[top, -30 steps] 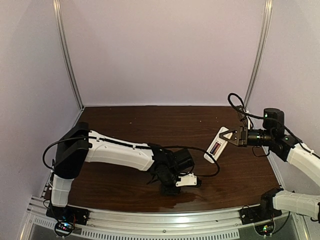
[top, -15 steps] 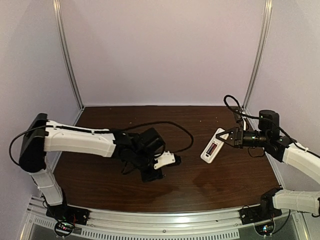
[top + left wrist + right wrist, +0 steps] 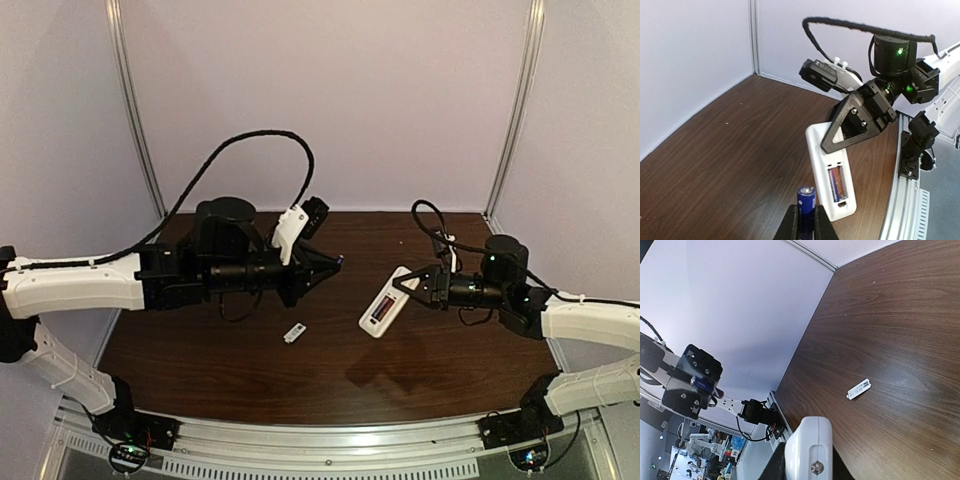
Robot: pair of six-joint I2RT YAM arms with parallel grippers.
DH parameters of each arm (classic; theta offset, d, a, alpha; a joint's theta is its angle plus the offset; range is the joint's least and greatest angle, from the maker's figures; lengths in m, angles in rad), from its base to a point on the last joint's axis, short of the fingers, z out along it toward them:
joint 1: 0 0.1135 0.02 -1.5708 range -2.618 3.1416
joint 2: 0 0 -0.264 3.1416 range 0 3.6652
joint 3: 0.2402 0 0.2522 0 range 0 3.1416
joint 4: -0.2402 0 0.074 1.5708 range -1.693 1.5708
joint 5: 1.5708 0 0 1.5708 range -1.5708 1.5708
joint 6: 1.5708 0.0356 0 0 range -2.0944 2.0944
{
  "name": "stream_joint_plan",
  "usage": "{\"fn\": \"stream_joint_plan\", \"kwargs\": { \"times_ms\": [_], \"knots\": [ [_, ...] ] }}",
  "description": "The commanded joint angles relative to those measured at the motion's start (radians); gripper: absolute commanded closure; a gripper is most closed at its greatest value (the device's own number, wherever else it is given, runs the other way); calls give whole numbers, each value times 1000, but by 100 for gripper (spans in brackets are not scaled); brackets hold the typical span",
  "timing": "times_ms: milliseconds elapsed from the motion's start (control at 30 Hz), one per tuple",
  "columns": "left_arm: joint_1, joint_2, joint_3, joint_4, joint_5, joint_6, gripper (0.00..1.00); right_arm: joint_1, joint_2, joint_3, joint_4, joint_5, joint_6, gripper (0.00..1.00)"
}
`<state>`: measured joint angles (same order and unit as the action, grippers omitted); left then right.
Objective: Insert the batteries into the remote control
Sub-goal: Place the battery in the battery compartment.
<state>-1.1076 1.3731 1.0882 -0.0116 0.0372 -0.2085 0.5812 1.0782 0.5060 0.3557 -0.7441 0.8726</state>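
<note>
You had the left gripper (image 3: pixel 322 266) raised above the middle of the worktop (image 3: pixel 240 365), with its fingers (image 3: pixel 790 226) pinched on one battery (image 3: pixel 806 199). The battery stood out beyond the fingertips, its free end pointing toward the right edge.

You had the right gripper (image 3: pixel 418 283) raised over the right half of the worktop, clamped on one end of the remote control (image 3: pixel 383 307). The remote was clear of the surface and tilted, with its free end lower and pointing toward the near-left corner. Its open compartment (image 3: pixel 842 190) faced the left gripper. A second battery (image 3: pixel 835 181), bluish with a reddish part, appeared to lie in one side of the compartment; the other side could not be read. The pinched battery and the remote were apart, not touching.

The white cover piece (image 3: pixel 294 333) lay flat on the worktop, just left of centre and toward the near edge, touched by neither arm.
</note>
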Motion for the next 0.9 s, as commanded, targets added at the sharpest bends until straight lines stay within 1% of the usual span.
{"fn": "stream_joint_plan", "kwargs": {
  "times_ms": [0,200,267,400,467,667,700,867],
  "knots": [
    [-11,66,-10,106,102,-66,100,61,55,3,198,98,106,100],
    [-51,119,-10,169,61,-63,100,124,132,11,291,135,161,100],
    [-59,140,-6,178,47,-65,100,130,163,0,348,139,201,100],
    [-68,183,18,155,18,-68,100,134,226,-33,516,129,309,100],
    [-70,195,22,150,10,-70,100,135,245,-38,565,128,336,100],
    [-70,215,20,132,-20,-74,100,136,248,-26,567,119,340,100],
    [-70,217,19,131,-51,-74,100,136,247,-25,568,116,341,100],
    [-70,228,22,127,-85,-75,100,138,249,-24,573,103,345,100]
  ]
}}
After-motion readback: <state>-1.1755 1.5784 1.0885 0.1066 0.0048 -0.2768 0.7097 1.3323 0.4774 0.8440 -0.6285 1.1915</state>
